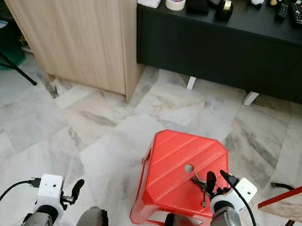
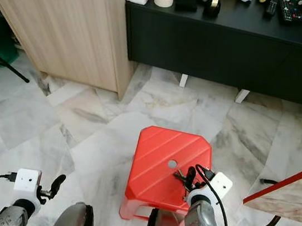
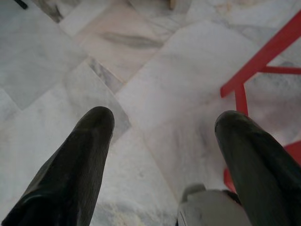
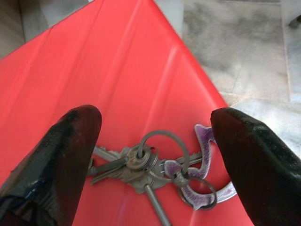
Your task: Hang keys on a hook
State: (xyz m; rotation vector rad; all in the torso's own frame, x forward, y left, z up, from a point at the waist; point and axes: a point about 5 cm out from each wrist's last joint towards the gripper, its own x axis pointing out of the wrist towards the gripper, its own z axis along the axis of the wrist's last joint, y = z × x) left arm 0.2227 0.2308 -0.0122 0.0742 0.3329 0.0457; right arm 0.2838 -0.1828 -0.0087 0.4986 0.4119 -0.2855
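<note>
While the bunch of metal keys on linked rings with a purple shaped fob lies flat on the top of the red plastic stool, near the stool's front right edge and just beside its round centre hole, the right pincer hangs directly over it with its two black fingers spread wide, one to either side of the bunch and touching nothing. The left pincer is also spread wide and idle, well above the pale marble floor to the left of the stool.

No hook can be made out; a dark low cabinet stands well beyond.

The risk, as I judge it, lies in the pickup. The keys sit flat on slick, ribbed plastic, so closing fingers may slide over them or push the bunch toward the near edge and off onto the floor. Catching a single ring or the fob alone could leave the bunch swinging and hard to steer onto a hook.
</note>
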